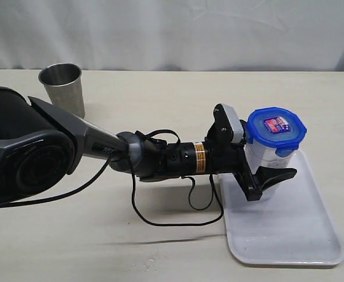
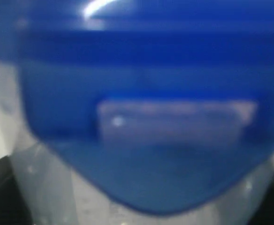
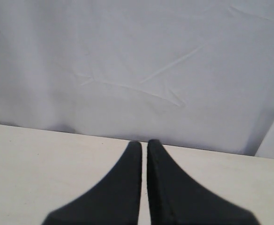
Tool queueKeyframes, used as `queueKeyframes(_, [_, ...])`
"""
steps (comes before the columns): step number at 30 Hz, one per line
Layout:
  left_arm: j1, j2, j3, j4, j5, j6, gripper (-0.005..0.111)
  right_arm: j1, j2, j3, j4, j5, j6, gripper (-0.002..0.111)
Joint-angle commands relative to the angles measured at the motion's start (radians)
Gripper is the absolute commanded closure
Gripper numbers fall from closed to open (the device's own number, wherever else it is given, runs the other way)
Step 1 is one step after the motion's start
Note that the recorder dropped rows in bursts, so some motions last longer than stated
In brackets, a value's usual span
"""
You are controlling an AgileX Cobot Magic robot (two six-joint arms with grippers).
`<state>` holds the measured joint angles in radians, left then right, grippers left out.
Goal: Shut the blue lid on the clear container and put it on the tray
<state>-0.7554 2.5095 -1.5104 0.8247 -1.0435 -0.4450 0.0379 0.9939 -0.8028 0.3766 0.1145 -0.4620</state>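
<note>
surface [image 1: 160,252]: pale beige, runs across the scene to a white cloth backdrop at the far edge
tray [image 1: 289,241]: white, lies flat on the near right
steel cup [image 1: 63,88]: stands upright at the far left, well apart from the tray
black cable [image 1: 160,222]: loops down onto the middle

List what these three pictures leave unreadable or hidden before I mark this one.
- Left tool: its far finger is hidden behind the clear container in the exterior view, so contact is unclear.
- Blue lid: too close and blurred in the left wrist view; whether its flaps are latched cannot be told.
- Lid label: too small to read in the exterior view.
- Tray: its far left corner is covered by the arm.
</note>
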Motion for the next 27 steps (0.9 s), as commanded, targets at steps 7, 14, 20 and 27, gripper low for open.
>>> queueKeyframes(7, [0.031,-0.006,-0.007,0.138,-0.016,-0.05,0.018,-0.004,-0.005,0.004,0.004,-0.007,-0.007,0.104])
queueKeyframes(14, [0.107,-0.006,-0.007,0.242,-0.118,-0.132,0.018,-0.004,-0.005,0.004,0.004,-0.005,-0.007,0.104])
queueKeyframes(20, [0.157,-0.006,-0.007,0.338,-0.121,-0.139,0.018,-0.004,-0.005,0.004,0.004,-0.005,-0.007,0.104])
queueKeyframes(27, [0.198,-0.016,-0.007,0.482,-0.123,-0.156,0.038,-0.004,-0.005,0.004,0.004,-0.005,-0.007,0.104])
